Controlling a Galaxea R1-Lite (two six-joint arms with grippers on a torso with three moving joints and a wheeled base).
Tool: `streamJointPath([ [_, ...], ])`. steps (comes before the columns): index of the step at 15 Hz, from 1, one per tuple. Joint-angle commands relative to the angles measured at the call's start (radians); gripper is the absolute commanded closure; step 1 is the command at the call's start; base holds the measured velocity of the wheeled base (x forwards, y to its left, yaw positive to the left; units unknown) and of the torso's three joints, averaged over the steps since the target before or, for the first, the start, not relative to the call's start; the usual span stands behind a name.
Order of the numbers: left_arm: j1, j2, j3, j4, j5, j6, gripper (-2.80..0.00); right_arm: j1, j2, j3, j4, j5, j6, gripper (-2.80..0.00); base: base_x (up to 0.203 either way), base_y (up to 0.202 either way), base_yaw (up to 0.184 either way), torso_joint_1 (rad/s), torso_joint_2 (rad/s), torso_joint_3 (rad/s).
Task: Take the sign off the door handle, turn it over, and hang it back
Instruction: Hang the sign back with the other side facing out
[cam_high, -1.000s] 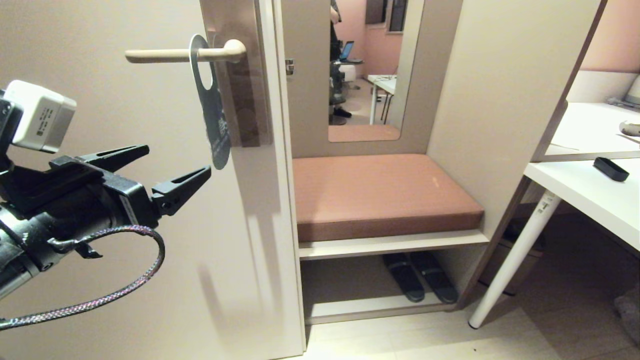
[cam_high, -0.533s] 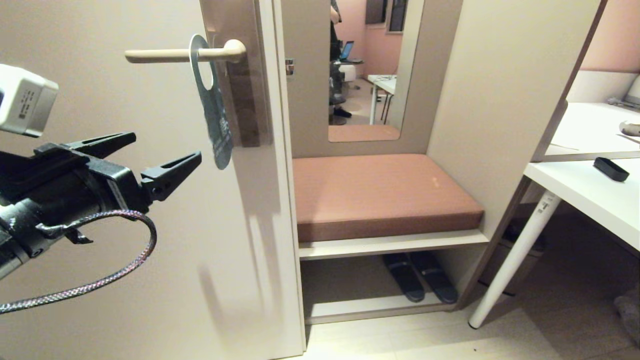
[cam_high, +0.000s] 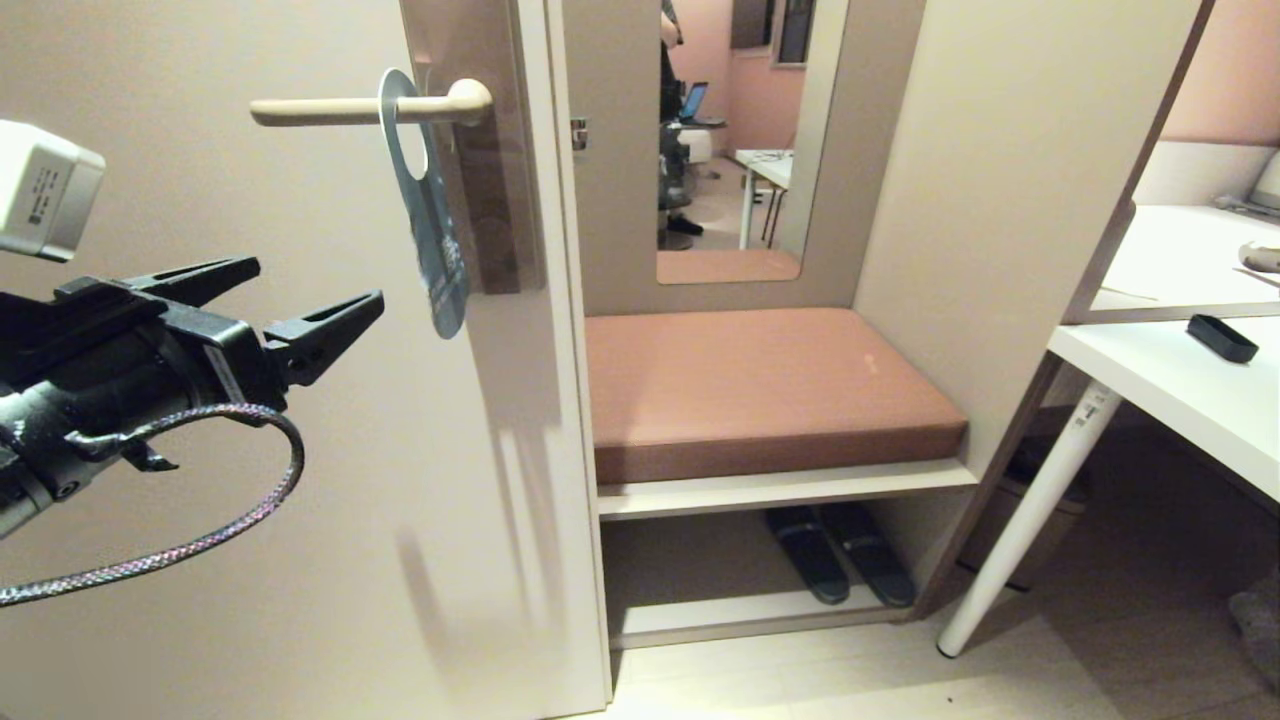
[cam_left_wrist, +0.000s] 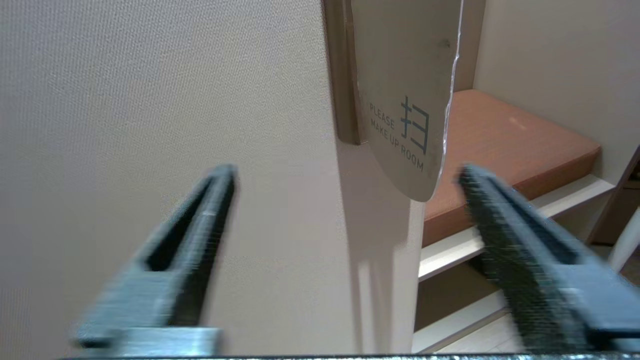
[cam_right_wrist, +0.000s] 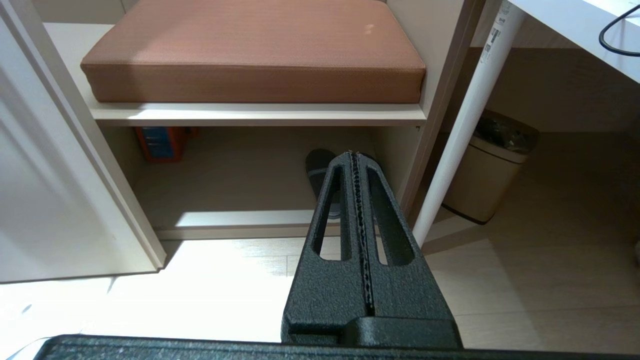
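on the sign, only the left wrist view reads "make up room".

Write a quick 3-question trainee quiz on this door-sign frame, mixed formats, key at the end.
1. True or false: the left hand is gripping the sign.
2. Multiple choice: the sign hangs from A) the door handle, B) the mirror, C) the white table.
3. Fill in: in the left wrist view, the sign face toward the camera reads PLEASE ____ UP ROOM.

Key
1. False: its fingers stand apart and short of the sign, with nothing between them.
2. A: the lever passes through the sign's hole.
3. MAKE. The right hand is shut and parked low, pointing at the shelf under the cushion.
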Motion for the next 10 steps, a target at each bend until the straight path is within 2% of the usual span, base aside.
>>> streamJointPath([
  [1,0.001,0.01,-0.011,-0.004,0.001,-0.001,0.0,0.0,0.001,0.0,0.002,0.0,0.0,0.0,0.0,0.0,0.0,0.0,0.0,0.0],
  [10,-0.003,0.139,-0.155,-0.002,0.0,0.007,0.0,0.0,0.001,0.0,0.001,0.0,0.0,0.0,0.0,0.0,0.0,0.0,0.0,0.0],
])
